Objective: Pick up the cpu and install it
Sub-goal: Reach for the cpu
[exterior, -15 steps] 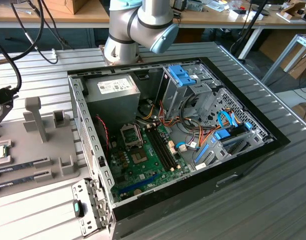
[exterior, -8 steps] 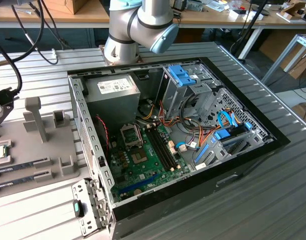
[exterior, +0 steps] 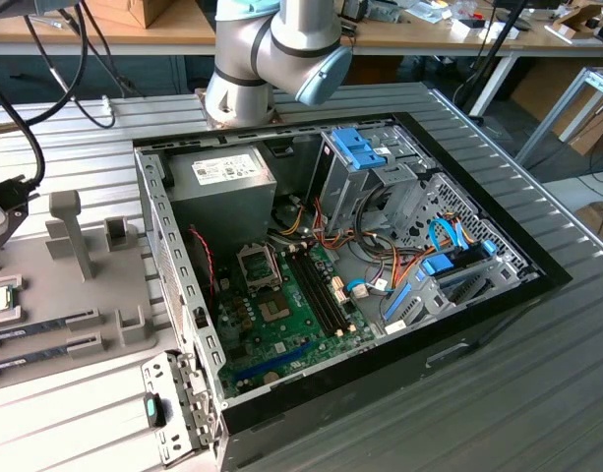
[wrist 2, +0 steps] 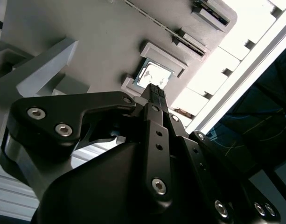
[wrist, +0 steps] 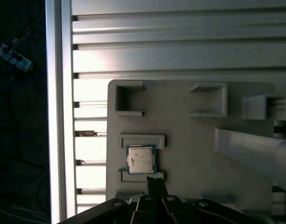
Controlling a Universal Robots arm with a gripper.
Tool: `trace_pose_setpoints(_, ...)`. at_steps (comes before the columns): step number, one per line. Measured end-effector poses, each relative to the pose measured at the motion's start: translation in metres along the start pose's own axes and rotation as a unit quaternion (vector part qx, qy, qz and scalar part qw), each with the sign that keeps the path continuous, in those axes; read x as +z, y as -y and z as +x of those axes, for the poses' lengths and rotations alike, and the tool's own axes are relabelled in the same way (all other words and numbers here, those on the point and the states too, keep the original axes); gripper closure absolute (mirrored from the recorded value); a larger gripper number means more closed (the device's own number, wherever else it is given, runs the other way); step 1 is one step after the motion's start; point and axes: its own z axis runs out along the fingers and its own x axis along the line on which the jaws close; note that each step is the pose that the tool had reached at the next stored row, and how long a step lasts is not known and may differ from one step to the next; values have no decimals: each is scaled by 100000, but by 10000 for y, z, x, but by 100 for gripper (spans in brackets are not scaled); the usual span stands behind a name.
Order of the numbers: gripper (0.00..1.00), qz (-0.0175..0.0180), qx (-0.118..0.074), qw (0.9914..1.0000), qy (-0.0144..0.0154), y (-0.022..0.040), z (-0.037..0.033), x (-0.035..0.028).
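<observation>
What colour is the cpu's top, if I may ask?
Silvery-grey, with a thin green rim; the cpu shows best in the first wrist view.

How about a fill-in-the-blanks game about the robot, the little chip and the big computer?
1. The cpu rests in a grey holder, and its thin rim is coloured ____.
2. The thing nearest the gripper is the ____.
3. The computer case lies on the table with its side ____.
4. Inside the case, the drive brackets are coloured ____.

Missing words: green; cpu; open; blue.
</observation>
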Motion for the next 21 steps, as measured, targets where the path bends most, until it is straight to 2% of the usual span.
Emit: trace_pose_setpoints(21,89,0,-1,100000,1,0,-2,93)
